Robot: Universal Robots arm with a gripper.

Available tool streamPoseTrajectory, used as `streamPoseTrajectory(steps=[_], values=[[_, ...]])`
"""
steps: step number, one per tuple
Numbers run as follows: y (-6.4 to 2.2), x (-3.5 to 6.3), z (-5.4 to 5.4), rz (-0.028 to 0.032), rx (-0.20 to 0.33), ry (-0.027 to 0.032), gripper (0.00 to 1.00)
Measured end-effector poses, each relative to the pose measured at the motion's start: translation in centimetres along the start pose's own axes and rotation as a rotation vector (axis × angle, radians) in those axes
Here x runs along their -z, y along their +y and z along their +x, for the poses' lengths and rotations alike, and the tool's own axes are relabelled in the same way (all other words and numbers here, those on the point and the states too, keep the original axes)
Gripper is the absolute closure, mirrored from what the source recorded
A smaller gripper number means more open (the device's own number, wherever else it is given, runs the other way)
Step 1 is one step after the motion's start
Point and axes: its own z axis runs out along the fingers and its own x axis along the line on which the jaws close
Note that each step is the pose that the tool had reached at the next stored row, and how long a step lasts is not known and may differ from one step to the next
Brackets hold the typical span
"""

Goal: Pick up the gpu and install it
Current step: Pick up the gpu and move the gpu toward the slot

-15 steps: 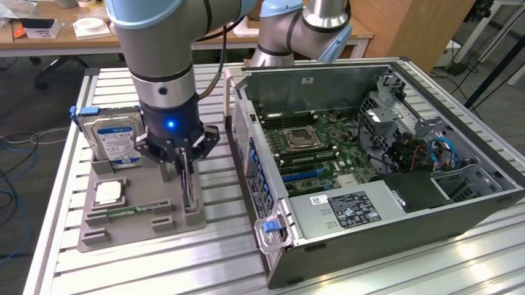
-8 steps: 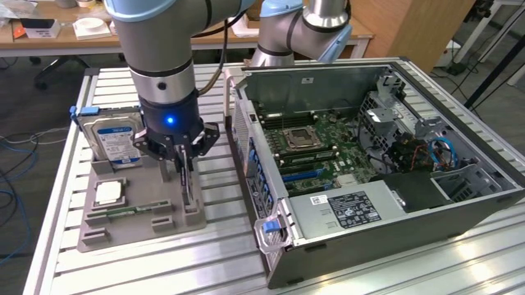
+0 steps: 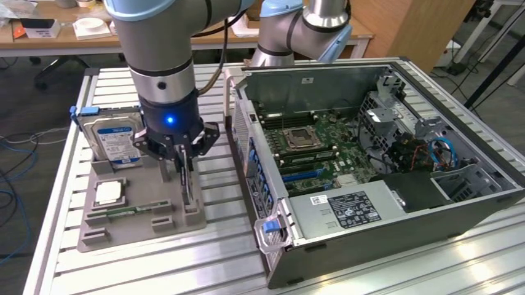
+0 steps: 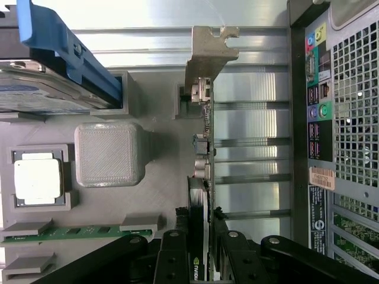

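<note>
Gripper [image 3: 185,167] in the exterior view hangs straight down over the grey holder tray [image 3: 123,228], its fingers narrowed onto the top edge of the gpu [image 3: 189,193]. The card stands on edge in a slot directly beneath it. The hard drive [image 3: 115,138] stands just beside the gripper, and the open computer case [image 3: 361,258] lies on the other side.

In the wrist view the gripper [image 4: 200,239] straddles the gpu [image 4: 200,192], seen edge-on. The fingers [image 4: 174,251] appear pressed to both faces — a partly closed grip on the card, which sits in its slot. The silver bracket [image 4: 208,50] is at the far end from the gripper.

The hold looks off-centre along the card, so the pick needs a firm squeeze and a straight pull along the slot — any tilt could jam the bracket end.
</note>
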Motion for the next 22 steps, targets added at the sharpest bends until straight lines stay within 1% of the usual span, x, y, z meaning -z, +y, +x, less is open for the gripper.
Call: streamPoseTrajectory(steps=[6,8,13,22], values=[[0.03,0.47,0.0,-0.0002,0.000,-0.0002,0.74],[0.05,0.87,0.0,-0.0001,0.000,-0.0001,0.74],[0.08,1.44,0.0,-0.0002,0.000,-0.0001,0.74],[0.12,2.16,-0.1,-0.0001,0.000,-0.0002,0.74]])
